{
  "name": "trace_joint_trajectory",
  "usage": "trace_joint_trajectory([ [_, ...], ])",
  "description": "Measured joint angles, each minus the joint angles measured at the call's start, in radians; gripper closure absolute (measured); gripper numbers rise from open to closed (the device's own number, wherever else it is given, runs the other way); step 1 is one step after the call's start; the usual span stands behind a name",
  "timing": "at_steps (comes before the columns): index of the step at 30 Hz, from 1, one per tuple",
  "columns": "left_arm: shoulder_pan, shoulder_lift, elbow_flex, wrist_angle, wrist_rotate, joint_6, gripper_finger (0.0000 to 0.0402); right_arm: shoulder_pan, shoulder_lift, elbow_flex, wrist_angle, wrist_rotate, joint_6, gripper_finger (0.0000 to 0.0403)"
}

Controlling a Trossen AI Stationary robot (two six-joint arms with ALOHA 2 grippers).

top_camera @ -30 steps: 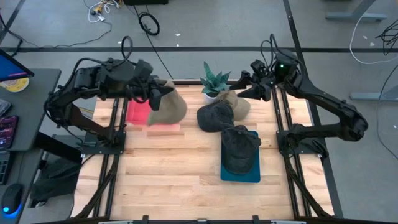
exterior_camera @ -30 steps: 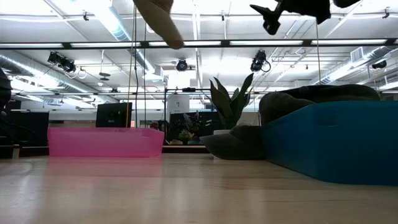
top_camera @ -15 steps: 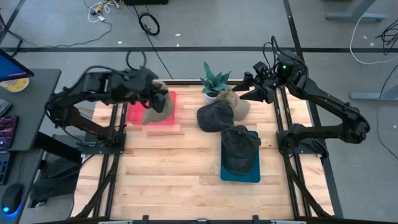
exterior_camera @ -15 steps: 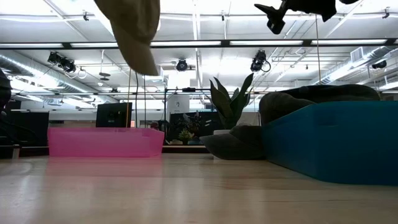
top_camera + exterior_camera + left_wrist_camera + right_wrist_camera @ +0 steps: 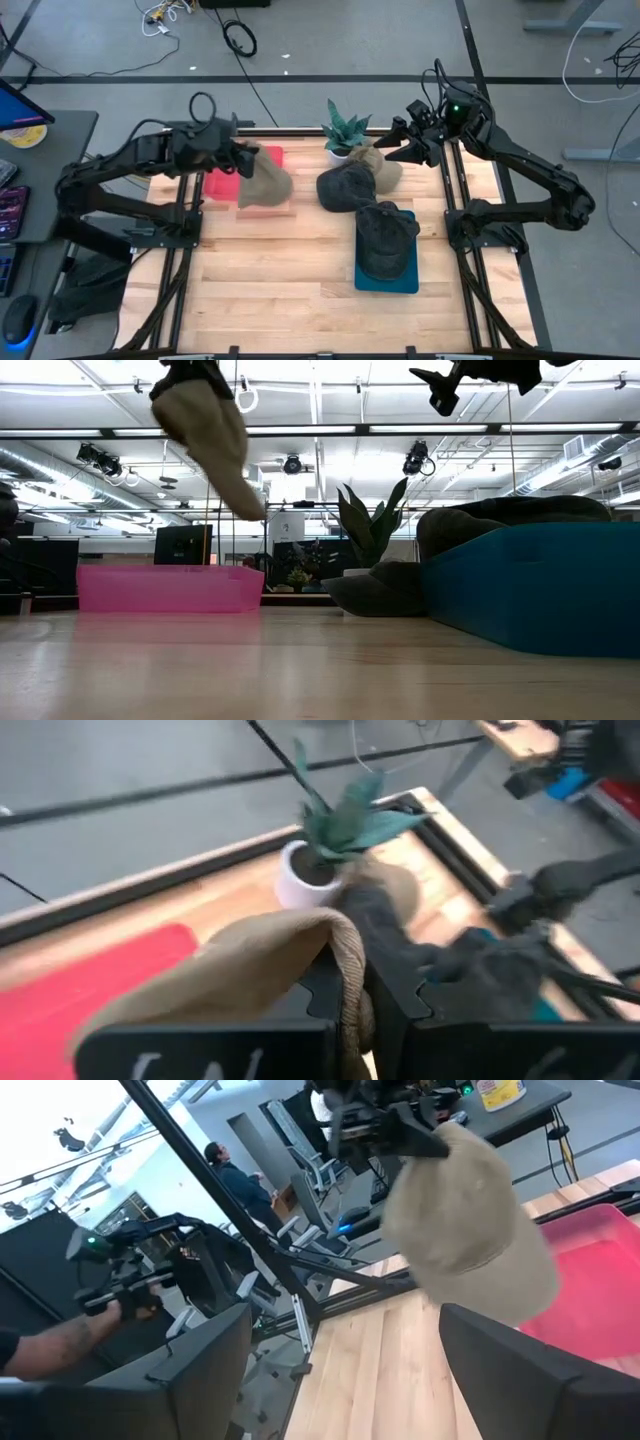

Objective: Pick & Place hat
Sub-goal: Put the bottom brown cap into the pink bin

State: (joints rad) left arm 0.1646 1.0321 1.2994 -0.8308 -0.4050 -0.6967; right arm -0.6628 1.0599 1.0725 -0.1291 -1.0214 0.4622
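My left gripper (image 5: 238,160) is shut on a tan hat (image 5: 266,185) and carries it in the air above the pink tray (image 5: 221,186) at the table's far left. In the low view the tan hat (image 5: 205,430) hangs well above the pink tray (image 5: 170,588). My right gripper (image 5: 400,141) is open and waits high over the far right edge, near the plant; its wrist view shows the tan hat (image 5: 470,1230) from across the table. My left gripper pinches the tan hat by its rolled edge (image 5: 350,955) between the two fingers (image 5: 322,992). The hat is lifted clear and hangs below the gripper, its crown sagging toward the pink tray.
A potted plant (image 5: 345,132) stands at the far edge. Beside it lie a dark hat (image 5: 345,188) and another tan hat (image 5: 382,165). A further dark hat (image 5: 388,238) rests on a blue tray (image 5: 386,283). Bare wood lies along the near side (image 5: 280,290).
My left gripper has carried the tan hat down toward the pink tray, drifting first toward the left edge and then slightly toward the near edge. The hat hangs lower now and has swung about under the fingers.
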Motion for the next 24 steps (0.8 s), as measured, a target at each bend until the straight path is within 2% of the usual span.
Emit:
trace_joint_trajectory([
  [10, 0.136, -0.119, -0.175, 0.066, 0.035, 0.147, 0.0377, 0.011, 0.001, 0.000, 0.001, 0.023, 0.007, 0.0080],
  [15, 0.212, -0.119, -0.256, 0.080, 0.073, 0.189, 0.0377, 0.029, 0.001, 0.000, 0.001, 0.061, 0.009, 0.0080],
  [19, 0.272, -0.120, -0.326, 0.166, 0.084, 0.219, 0.0377, 0.042, 0.001, 0.000, 0.001, 0.071, 0.019, 0.0080],
  [24, 0.345, -0.120, -0.383, 0.259, 0.161, 0.257, 0.0377, 0.055, 0.001, 0.000, 0.002, 0.098, 0.029, 0.0080],
])
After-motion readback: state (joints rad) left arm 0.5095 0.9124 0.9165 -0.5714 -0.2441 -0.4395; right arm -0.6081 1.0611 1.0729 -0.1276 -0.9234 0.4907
